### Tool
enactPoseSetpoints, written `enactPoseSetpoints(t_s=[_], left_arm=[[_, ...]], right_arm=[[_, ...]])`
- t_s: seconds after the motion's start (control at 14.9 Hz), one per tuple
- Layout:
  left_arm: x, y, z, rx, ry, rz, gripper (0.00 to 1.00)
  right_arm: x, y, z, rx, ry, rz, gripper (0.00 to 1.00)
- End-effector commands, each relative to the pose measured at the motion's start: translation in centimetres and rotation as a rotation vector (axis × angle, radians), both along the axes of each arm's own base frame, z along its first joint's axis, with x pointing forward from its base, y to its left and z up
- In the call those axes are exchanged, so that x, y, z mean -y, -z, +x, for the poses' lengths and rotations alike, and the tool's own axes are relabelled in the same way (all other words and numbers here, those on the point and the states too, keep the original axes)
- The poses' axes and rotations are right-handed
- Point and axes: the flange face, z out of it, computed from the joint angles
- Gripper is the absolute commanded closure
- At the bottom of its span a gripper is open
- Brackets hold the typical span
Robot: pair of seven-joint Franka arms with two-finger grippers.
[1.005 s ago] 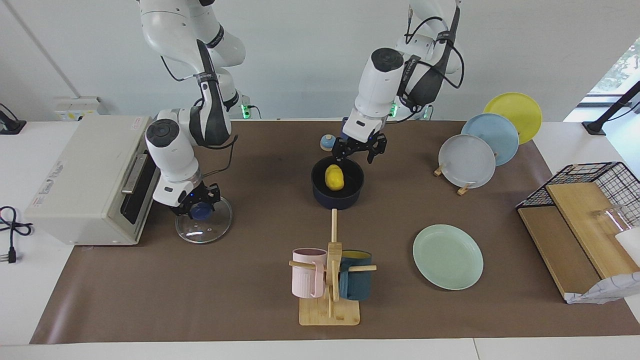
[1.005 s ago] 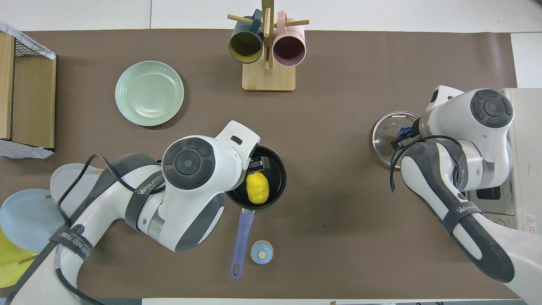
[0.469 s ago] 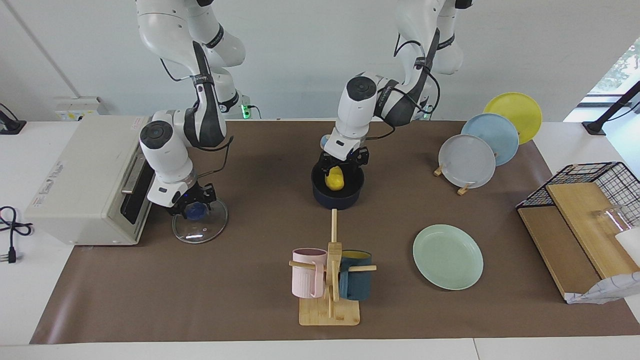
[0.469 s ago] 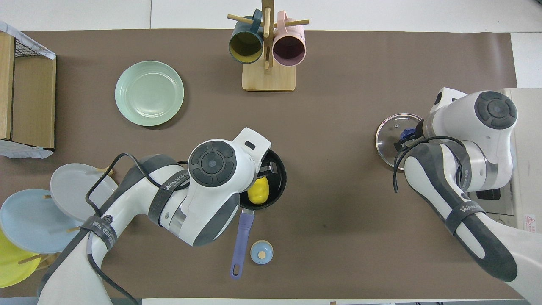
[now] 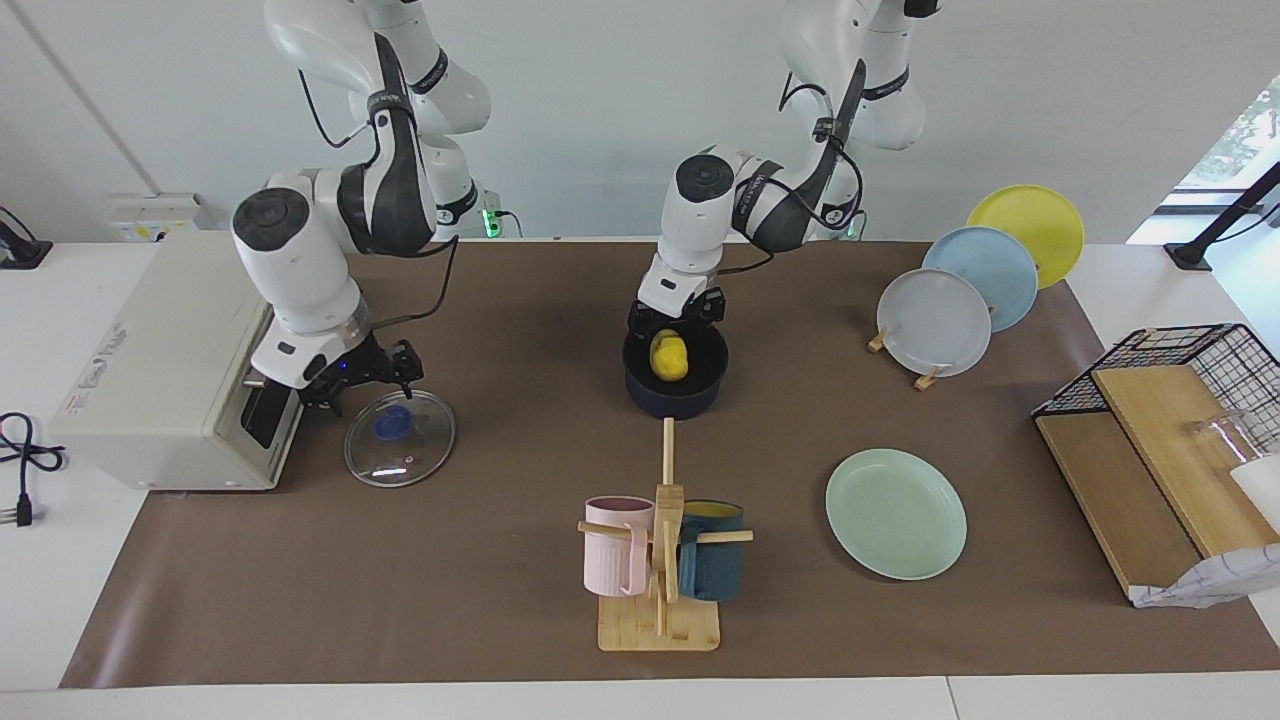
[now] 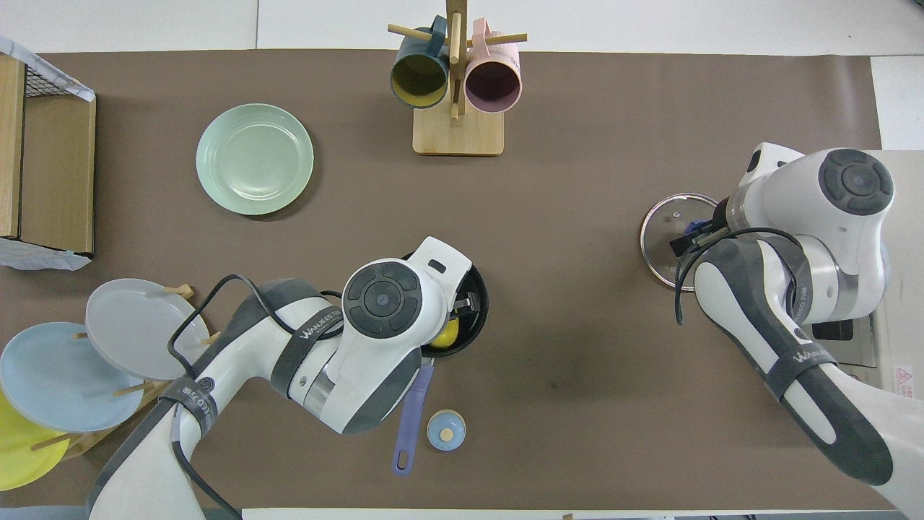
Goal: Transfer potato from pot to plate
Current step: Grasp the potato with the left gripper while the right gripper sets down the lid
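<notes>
Brown paper covers the tabletop [image 5: 500, 580]. Entries follow the facing view from its left edge to its right.

Far left of frame: a pale grey toaster oven [image 5: 160, 360] sits at the right arm's end of the tabletop. Just right of it, the right gripper [image 5: 358, 377] hangs above the edge of a glass lid [image 5: 400, 440] with a blue knob, clear of the lid. Its fingers are apart with nothing between them.

Centre, upper half: the left gripper [image 5: 677, 322] is lowered into the pot [image 5: 676, 392], a dark navy saucepan whose blue handle [image 6: 408, 426] shows only in the overhead view, pointing toward the robots. The potato [image 5: 668, 357], bright yellow, lies inside the pot directly under the gripper. The fingers reach down on either side of its top; they have not closed on it. In the overhead view the wrist covers most of the potato [image 6: 447, 334]. A small blue knob-shaped object [image 6: 445, 430] rests beside the handle.

Centre, lower half: a wooden mug rack [image 5: 660, 610] carries a pink mug [image 5: 615, 545] and a dark teal mug [image 5: 712, 560].

Right of centre, lower: the plate [image 5: 895, 513], pale mint green, lies flat with nothing on it, well apart from the pot.

Upper right: grey, light blue and yellow plates stand in a rack [image 5: 930, 375]. Far right: a wire basket [image 5: 1200, 370] and wooden boards.
</notes>
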Motion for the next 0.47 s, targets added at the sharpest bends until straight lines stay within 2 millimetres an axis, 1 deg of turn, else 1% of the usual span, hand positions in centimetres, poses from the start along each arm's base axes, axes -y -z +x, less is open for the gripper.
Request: enactPoseSetpoints(t_s=[0.0, 0.07, 0.13, 0.2, 0.27, 0.4], left_arm=[[0.2, 1.2, -0.3, 0.005, -0.046, -0.014, 0.00], [0.6, 1.7, -0.5, 0.005, -0.051, -0.014, 0.00], [0.8, 2.0, -0.6, 0.007, -0.052, -0.016, 0.00], [0.8, 2.0, -0.5, 0.008, -0.052, -0.017, 0.00], [0.8, 1.9, -0.4, 0.009, -0.054, -0.019, 0.00], [0.9, 1.9, -0.5, 0.009, -0.054, -0.019, 0.00]], right_arm=[[-0.5, -5.2, 1.0, -0.005, 0.125, 0.022, 0.00], [-0.3, -7.3, 0.9, -0.022, 0.204, 0.016, 0.00], [0.0, -10.0, 0.4, -0.062, 0.261, 0.011, 0.00], [0.5, -11.9, -0.1, -0.102, 0.290, -0.001, 0.00], [0.6, -13.2, -0.5, -0.098, 0.294, -0.004, 0.00], [0.9, -15.6, -1.9, -0.070, 0.301, 0.003, 0.00]])
